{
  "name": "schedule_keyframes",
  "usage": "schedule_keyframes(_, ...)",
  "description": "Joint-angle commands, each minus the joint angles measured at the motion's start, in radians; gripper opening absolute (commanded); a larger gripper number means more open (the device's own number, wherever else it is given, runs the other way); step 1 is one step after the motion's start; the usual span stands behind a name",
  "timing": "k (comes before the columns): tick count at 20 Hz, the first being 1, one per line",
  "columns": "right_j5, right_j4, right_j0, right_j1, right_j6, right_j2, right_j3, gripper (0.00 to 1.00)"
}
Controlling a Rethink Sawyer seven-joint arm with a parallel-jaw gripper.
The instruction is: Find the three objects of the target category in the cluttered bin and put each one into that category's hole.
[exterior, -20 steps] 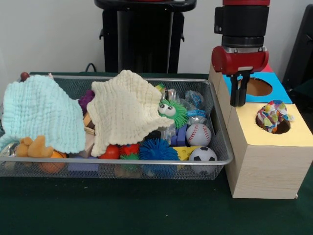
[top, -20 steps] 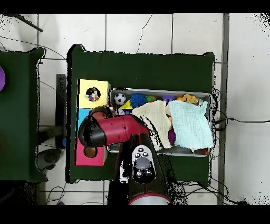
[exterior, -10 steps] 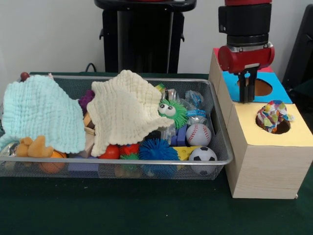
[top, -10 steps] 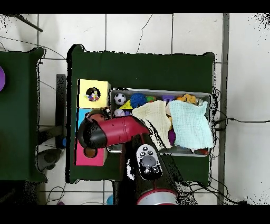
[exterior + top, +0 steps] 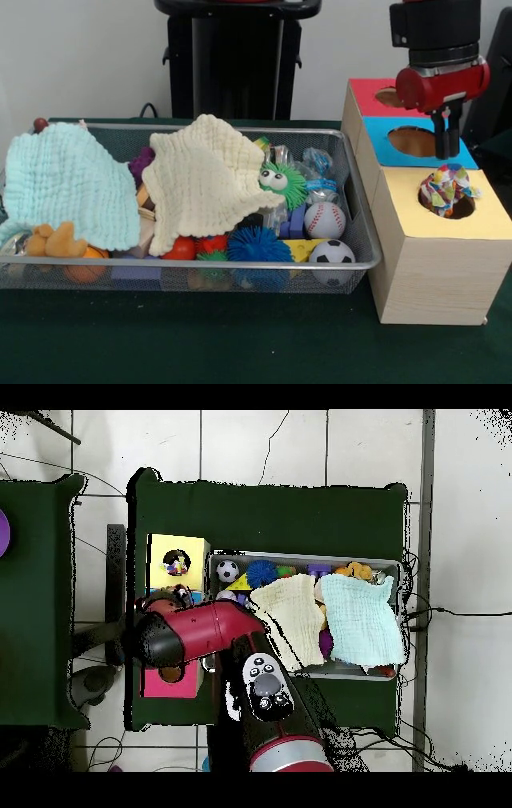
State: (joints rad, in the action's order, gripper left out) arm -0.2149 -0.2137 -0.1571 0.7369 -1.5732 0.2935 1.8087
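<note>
Fingers [image 5: 446, 128] hang over the blue hole [image 5: 413, 141], nothing visible between them; can't tell how wide they are. Gripper [image 5: 446, 136] sits above the right edge of the blue section of the wooden box [image 5: 432, 264]. Near it, the yellow hole [image 5: 445, 202] holds a multicolored crumpled object [image 5: 444, 186]. Left of the box, wire bin [image 5: 240, 272] on the desk [image 5: 200, 344]: baseball [image 5: 325, 220], soccer ball [image 5: 331, 253], blue spiky ball [image 5: 256, 245], cream cloth [image 5: 204, 180], mint cloth [image 5: 68, 184].
</note>
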Motion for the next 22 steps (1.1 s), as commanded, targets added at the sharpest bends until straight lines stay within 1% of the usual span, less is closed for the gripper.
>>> schedule_keyframes(1,0.087,-0.006,0.004,0.011,-0.147,0.053,0.003,0.00)
schedule_keyframes(8,0.091,-0.024,0.055,0.013,-0.134,-0.025,-0.041,0.00)
schedule_keyframes(14,0.092,-0.033,0.091,0.005,-0.132,-0.086,-0.053,0.00)
schedule_keyframes(16,0.068,-0.032,0.113,-0.004,-0.133,-0.118,-0.063,0.00)
schedule_keyframes(18,0.010,-0.034,0.133,-0.020,-0.123,-0.151,-0.075,0.00)
schedule_keyframes(22,-0.001,-0.033,0.150,-0.033,-0.116,-0.178,-0.079,0.00)
